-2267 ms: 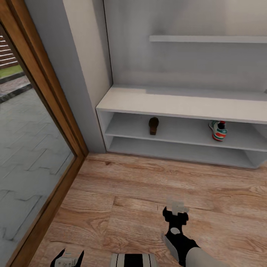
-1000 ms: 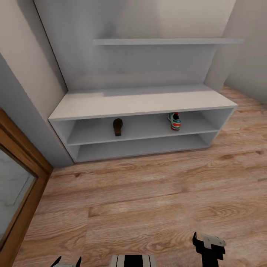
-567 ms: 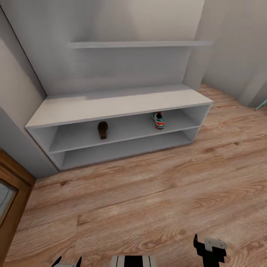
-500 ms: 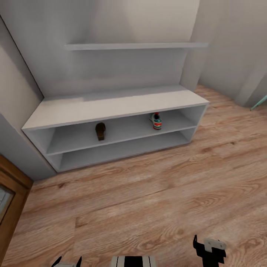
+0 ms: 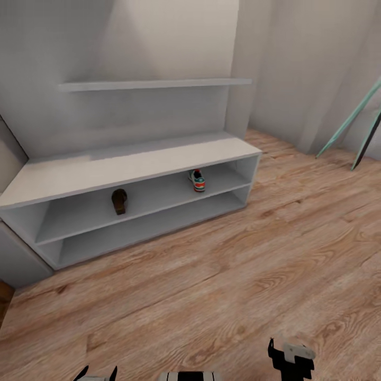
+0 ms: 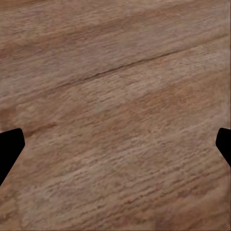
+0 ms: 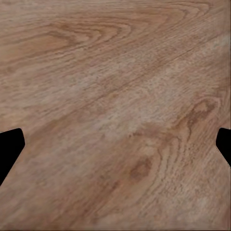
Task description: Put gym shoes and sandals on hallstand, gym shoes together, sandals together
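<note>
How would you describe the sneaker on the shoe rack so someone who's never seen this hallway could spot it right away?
Find the light grey hallstand against the wall, then its upper open shelf under the bench top. The gym shoe stands toward that shelf's right end. It is white with green and red-orange, unlike the dark brown sandal further left on the same shelf.

Head view: the hallstand (image 5: 132, 164) stands on the corridor floor (image 5: 238, 275) at 11 o'clock, against the wall. On its upper open shelf level lie one sandal (image 5: 119, 201), toward 9 o'clock, and one gym shoe (image 5: 198, 180), toward 3 o'clock, well apart. Two leaning poles (image 5: 349, 124) stand at 2 o'clock.
</note>
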Robot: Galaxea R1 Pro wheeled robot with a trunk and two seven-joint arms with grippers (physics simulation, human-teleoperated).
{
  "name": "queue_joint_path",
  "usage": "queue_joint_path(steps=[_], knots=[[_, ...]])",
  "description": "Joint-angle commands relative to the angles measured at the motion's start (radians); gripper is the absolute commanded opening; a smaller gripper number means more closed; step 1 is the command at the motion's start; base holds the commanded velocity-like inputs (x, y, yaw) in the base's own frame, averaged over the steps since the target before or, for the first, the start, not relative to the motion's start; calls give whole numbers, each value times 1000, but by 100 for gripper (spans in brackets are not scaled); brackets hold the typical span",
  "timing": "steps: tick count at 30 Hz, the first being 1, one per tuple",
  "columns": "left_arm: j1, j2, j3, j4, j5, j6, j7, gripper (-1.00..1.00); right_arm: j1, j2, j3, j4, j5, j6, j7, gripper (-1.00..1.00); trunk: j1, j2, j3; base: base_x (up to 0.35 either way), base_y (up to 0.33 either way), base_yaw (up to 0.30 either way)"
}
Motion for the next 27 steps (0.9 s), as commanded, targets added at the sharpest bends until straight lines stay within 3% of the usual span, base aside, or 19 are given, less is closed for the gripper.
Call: queue_joint_path(steps=[1, 17, 27], knots=[[-1, 0, 9, 0, -8, -3, -4, 100, 0, 1, 5, 1, 4, 1, -8, 100, -1, 0, 3, 0, 0, -297], [-1, -1, 8, 2, -8, -3, 2, 100, 4, 25, 5, 1, 5, 1, -8, 100, -2, 1, 19, 0, 0, -298], [-1, -3, 8, 2, -8, -3, 2, 100, 7, 28, 5, 1, 5, 1, -8, 100, -40, 70, 50, 0, 0, -300]])
